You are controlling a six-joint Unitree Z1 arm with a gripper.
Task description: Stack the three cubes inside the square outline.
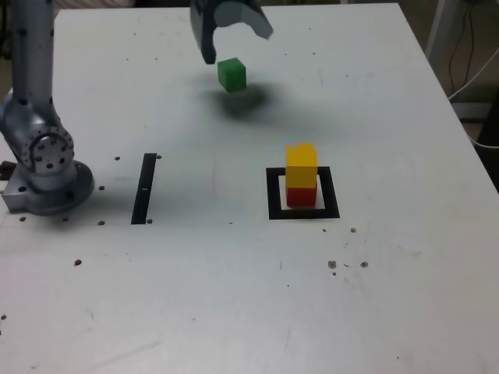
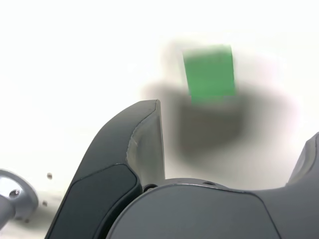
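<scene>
The green cube [image 1: 231,75] sits alone on the white table toward the back. My gripper [image 1: 234,40] hovers just above and behind it, jaws spread wide and nothing between them. In the wrist view the green cube [image 2: 209,72] shows blurred ahead of the open fingers [image 2: 144,144], apart from them. The yellow cube [image 1: 301,167] stands on the red cube [image 1: 301,195], and both rest inside the square outline [image 1: 274,195], right of centre in the exterior view.
A thin black strip [image 1: 144,188] lies on the table [image 1: 234,296] at the exterior view's left, next to the arm's grey base [image 1: 43,167]. Cables hang beyond the table's right edge.
</scene>
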